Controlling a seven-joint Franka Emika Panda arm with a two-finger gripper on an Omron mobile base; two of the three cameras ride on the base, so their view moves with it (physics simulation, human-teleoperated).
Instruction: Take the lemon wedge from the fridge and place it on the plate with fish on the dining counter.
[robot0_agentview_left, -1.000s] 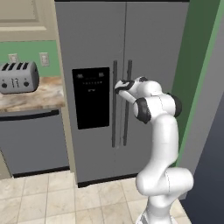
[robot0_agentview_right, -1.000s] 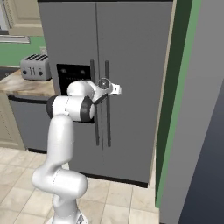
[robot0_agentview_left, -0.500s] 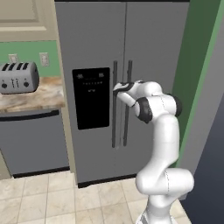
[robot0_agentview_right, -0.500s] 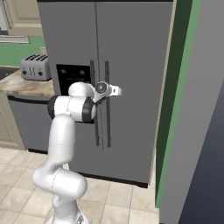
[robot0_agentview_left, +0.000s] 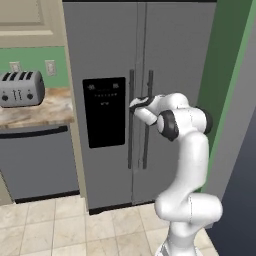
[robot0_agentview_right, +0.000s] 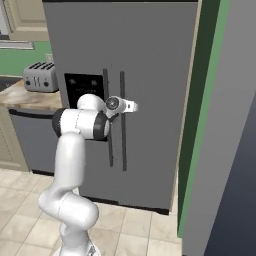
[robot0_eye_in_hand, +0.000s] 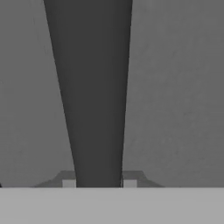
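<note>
From the left base view, the fridge is just starting to open, and the gripper sits at the handle of its right door. A toaster rests on the counter far left.

The right base view shows the gripper against the door front.

In the hand view, a dark handle runs between the fingertips, one on each side; whether they press it I cannot tell. The lemon wedge is hidden.

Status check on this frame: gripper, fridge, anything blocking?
Gripper straddling a fridge door handle, fingers either side, grip not confirmed. Fridge's left door closed, right door just starting to open; lemon wedge unseen. Nothing in the way.
</note>
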